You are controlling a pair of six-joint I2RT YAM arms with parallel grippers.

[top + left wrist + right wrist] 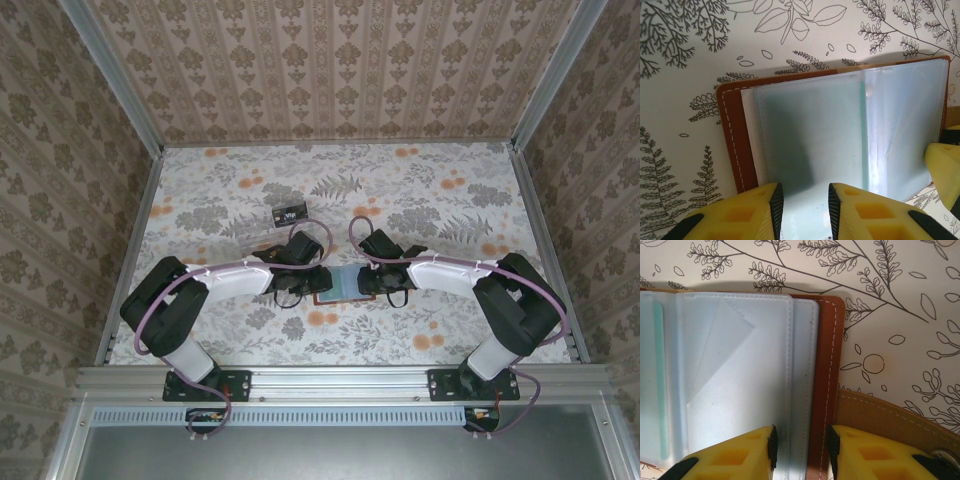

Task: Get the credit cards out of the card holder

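While both arms fold inward over the table (200,330), their elbows stand out toward the left and right edges and their wrists meet at the middle of the flowered cloth. The left arm (215,285) reaches in from the left and the right arm (450,272) mirrors it from the right.

Between the 2 wrists, on the near half of the table, the card holder (340,283) lies spread open and flat, its brown stitched leather showing as a rim at both outer sides. Inside it, pale blue-grey translucent sleeves (815,135) lie layered over one another. A thin green strip (657,380) stands in one sleeve on the left half.

The left gripper (805,195) sits over the left half's sleeves, jaws a narrow gap apart, clamping nothing. The right gripper (801,437) stands the same way, its gap over the sleeves' outer edge beside the leather rim.

A tan strap (880,415) lies just right of the holder. A small dark card-like piece (288,212) lies farther back, left of centre.
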